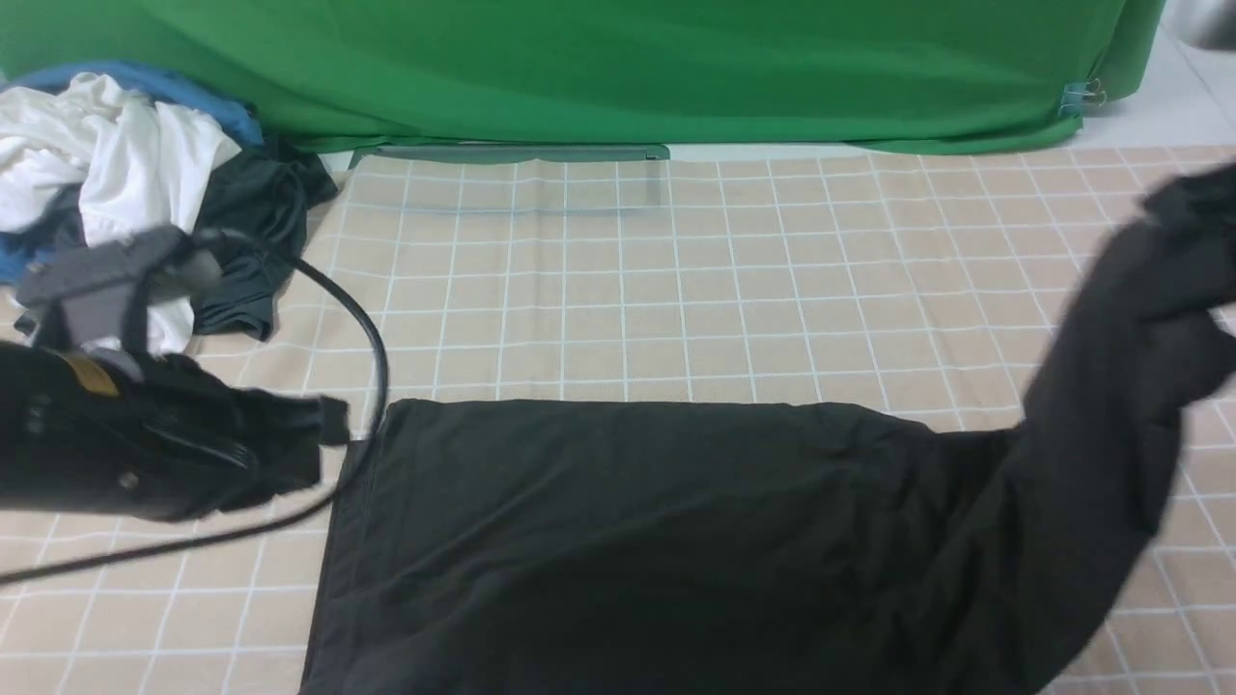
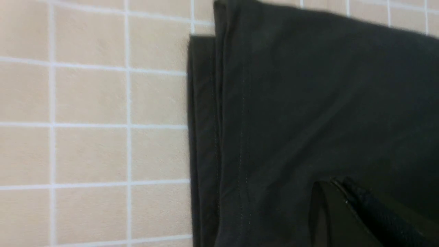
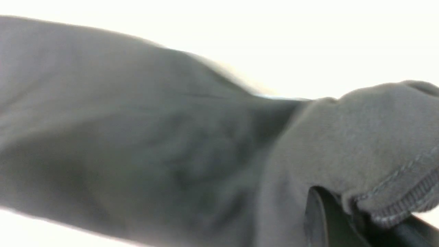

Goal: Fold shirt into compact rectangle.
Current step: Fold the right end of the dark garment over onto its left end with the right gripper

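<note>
lifting: right gripper clamps shirt hem; wrist view only
left gripper: closed, empty, at shirt's left edge
room: tablecloth upper centre

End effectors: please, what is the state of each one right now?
Left end effector: closed, holding nothing that I can see.
Right end effector: closed on a raised part of the shirt.

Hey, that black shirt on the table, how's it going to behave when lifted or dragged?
Probably very floppy: the shirt sags in a limp drape where its right end is raised. Likely light, since a pinch at one edge holds that up. Dragging may bunch it; wrinkles show near the lift.
</note>
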You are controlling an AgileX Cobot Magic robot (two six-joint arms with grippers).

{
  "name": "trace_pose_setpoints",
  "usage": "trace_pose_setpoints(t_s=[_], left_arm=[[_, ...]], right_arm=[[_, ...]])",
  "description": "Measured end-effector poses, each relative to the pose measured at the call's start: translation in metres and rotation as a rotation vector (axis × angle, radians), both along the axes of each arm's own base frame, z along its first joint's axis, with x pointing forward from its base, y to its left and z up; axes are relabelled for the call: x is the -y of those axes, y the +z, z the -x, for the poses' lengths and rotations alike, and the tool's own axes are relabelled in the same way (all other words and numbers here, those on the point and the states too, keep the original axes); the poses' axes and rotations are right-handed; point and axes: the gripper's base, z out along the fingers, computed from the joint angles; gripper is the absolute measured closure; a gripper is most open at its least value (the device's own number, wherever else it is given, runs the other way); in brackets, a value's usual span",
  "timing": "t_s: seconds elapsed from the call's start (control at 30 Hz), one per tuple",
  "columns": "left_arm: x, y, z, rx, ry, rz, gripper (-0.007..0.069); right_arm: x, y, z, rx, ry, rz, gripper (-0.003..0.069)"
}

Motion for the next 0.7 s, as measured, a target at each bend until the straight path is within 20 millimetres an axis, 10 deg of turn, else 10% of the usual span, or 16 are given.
trace_pose_setpoints(t_s=[0.33, 0.7], left_arm=[[-0.040, 0.054, 0.012, 0.091, 0.171, -0.025, 0.0622], [-0.052, 0.057, 0.018, 0.080, 0.244, -0.012, 0.0622]], right_arm=[[-0.125, 0.025, 0.004, 0.105, 0.270, -0.146, 0.0563], [-0.247, -0.030, 0.000, -0.001, 0.480, -0.198, 0.0563]])
